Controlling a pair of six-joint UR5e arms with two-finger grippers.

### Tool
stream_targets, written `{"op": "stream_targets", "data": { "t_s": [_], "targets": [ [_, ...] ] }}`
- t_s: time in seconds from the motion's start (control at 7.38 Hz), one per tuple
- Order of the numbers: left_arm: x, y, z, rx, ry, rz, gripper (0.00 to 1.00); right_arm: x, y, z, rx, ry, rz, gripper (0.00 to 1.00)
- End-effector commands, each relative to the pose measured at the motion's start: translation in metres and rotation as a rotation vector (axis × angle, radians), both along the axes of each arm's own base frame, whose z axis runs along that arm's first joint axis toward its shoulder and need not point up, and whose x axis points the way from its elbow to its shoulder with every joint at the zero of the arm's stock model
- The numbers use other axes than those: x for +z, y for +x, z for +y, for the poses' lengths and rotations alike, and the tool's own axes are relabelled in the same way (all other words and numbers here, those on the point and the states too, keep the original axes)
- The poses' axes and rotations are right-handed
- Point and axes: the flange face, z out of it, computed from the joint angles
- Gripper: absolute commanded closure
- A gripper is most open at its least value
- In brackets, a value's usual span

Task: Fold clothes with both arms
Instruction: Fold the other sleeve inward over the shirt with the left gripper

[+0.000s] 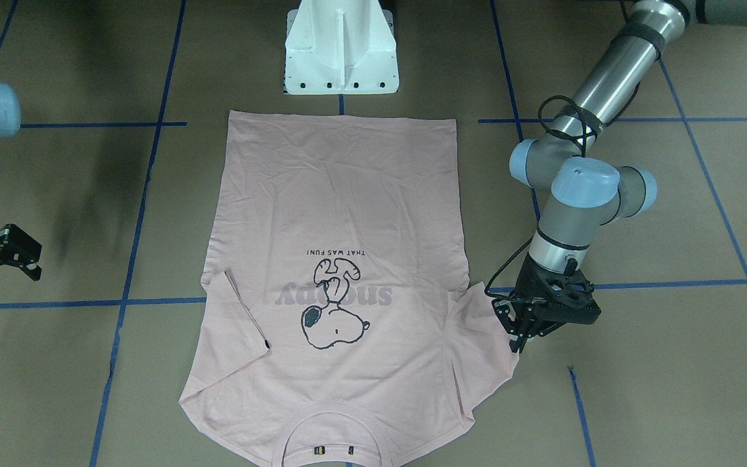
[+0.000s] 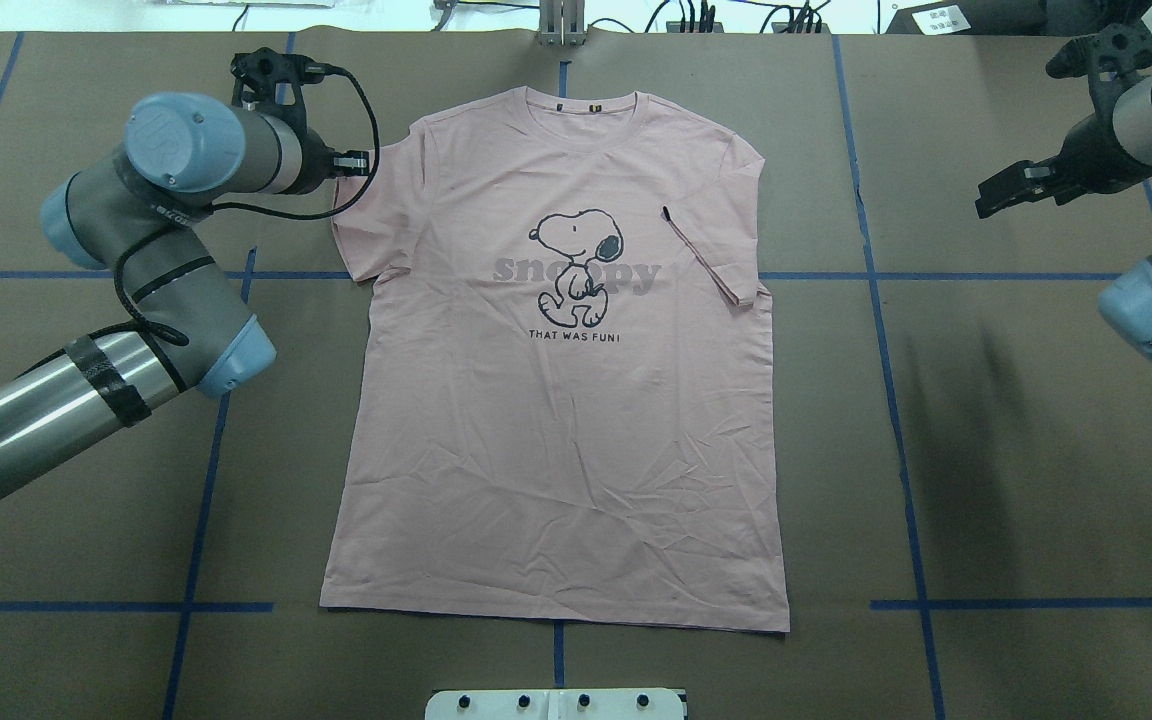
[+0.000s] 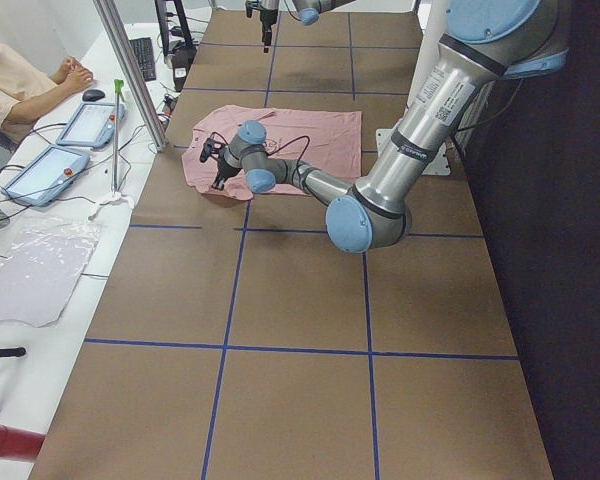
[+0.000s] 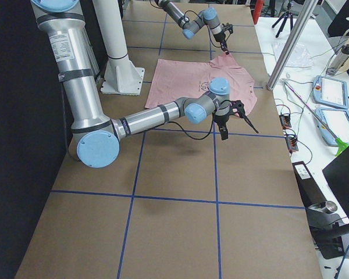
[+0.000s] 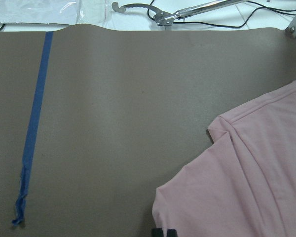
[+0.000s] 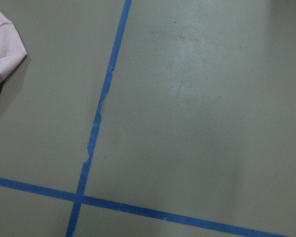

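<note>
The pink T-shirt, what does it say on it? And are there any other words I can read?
"snoopy": big grey letters across the T-shirt, behind the dog print.
"THAT WAS FUN!": small dark letters under the dog.
Neck tags: too small to read.
Stickers on the left arm and right arm: too blurred to read.

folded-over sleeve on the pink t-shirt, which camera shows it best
Overhead exterior: the folded-over sleeve lies unobstructed near the frame's centre, its edge clear across the T-shirt. Front-facing shows it whole but upside down. Side views make it too small to read; the left wrist view misses it, the right wrist catches only a pink corner.
</note>
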Motion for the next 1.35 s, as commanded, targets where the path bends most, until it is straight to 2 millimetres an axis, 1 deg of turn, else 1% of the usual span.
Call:
{"op": "stream_targets", "data": {
  "t_s": [0.0,0.14,0.27,0.41,0.68,0.81,0.95,1.08,1.22],
  "targets": [
    [-0.085,0.041,0.016,-0.008,-0.131,-0.030,1.00,-0.001,-0.001,-0.001,0.000,0.002,-0.001,0.00],
    [-0.092,0.078,0.018,-0.004,-0.164,-0.036,1.00,-0.002,-0.001,-0.002,0.002,0.003,-0.001,0.00],
    [-0.087,0.103,0.012,-0.038,-0.170,-0.070,1.00,-0.002,-0.001,-0.003,0.002,0.002,0.000,0.00],
    [-0.083,0.111,0.006,-0.044,-0.179,-0.088,1.00,-0.003,-0.001,-0.003,0.002,0.004,-0.001,0.00],
    [-0.085,0.126,-0.007,-0.045,-0.199,-0.119,1.00,-0.003,-0.003,-0.003,-0.001,0.003,-0.002,0.00],
    [-0.091,0.125,-0.006,-0.020,-0.169,-0.124,0.27,-0.005,-0.003,-0.003,-0.002,0.006,-0.005,0.00],
    [-0.117,0.114,0.004,0.037,-0.073,-0.105,0.00,-0.008,-0.003,-0.003,-0.002,0.009,-0.008,0.00],
    [-0.124,0.095,0.026,0.077,-0.051,-0.050,0.00,-0.020,-0.001,0.001,0.024,0.002,-0.027,0.00],
    [-0.124,0.071,0.056,0.141,-0.051,0.013,0.00,-0.038,0.001,0.008,0.070,-0.027,-0.062,0.00]
  ]
}}
